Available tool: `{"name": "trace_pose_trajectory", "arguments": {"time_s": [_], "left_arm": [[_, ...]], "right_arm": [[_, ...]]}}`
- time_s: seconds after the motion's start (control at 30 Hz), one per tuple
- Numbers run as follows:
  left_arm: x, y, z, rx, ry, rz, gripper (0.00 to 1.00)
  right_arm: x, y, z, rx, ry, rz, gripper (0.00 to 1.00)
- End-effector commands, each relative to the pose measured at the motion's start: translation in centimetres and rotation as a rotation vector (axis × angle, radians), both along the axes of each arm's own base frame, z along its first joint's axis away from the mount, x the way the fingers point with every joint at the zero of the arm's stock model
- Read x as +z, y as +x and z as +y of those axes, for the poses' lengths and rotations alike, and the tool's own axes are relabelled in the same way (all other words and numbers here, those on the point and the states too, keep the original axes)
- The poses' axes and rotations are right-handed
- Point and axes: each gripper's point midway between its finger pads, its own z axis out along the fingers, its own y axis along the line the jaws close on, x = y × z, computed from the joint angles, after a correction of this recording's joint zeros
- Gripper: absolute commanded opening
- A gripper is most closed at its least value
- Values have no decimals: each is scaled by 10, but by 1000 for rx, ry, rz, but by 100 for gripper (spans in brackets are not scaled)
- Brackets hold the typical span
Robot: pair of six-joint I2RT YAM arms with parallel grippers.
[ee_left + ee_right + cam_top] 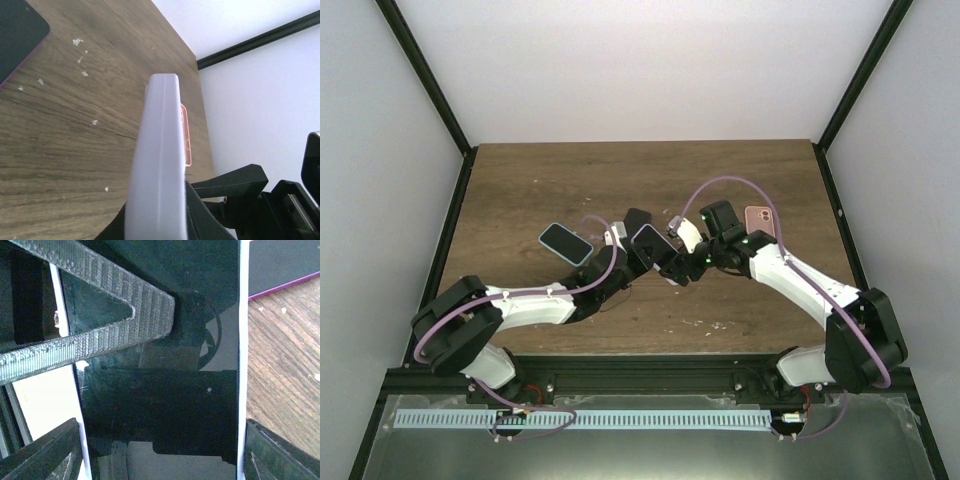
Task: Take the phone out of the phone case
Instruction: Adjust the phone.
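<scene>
Above the middle of the table both arms meet on the phone (650,244). It has a black screen (160,405) and a pale lavender phone case (157,165) around its rim. My left gripper (638,240) is shut on its front and back, and the case's edge fills the space between the jaws (156,210). My right gripper (672,262) holds the phone across its width, one finger against each pale side (160,450). A ribbed left finger (100,285) lies over the screen.
A second dark phone (566,244) lies flat on the wood to the left, and its corner (20,35) shows in the left wrist view. A pink case (760,218) lies to the right, behind the right arm. Pale crumbs dot the tabletop (80,60).
</scene>
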Motion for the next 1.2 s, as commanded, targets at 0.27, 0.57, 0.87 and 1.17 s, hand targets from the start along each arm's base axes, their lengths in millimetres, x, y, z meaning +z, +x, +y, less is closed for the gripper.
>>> {"name": "trace_pose_trajectory", "arguments": {"time_s": [0.27, 0.57, 0.87, 1.17], "left_arm": [[43, 8, 0, -162, 8, -121, 2], [47, -32, 10, -534, 214, -279, 0], [92, -89, 17, -818, 247, -579, 0], [117, -112, 1, -998, 67, -623, 0]], "right_arm": [[38, -11, 15, 138, 102, -69, 88], [82, -32, -6, 181, 115, -230, 100], [102, -82, -8, 407, 220, -121, 93], [76, -109, -18, 509, 195, -115, 69]]}}
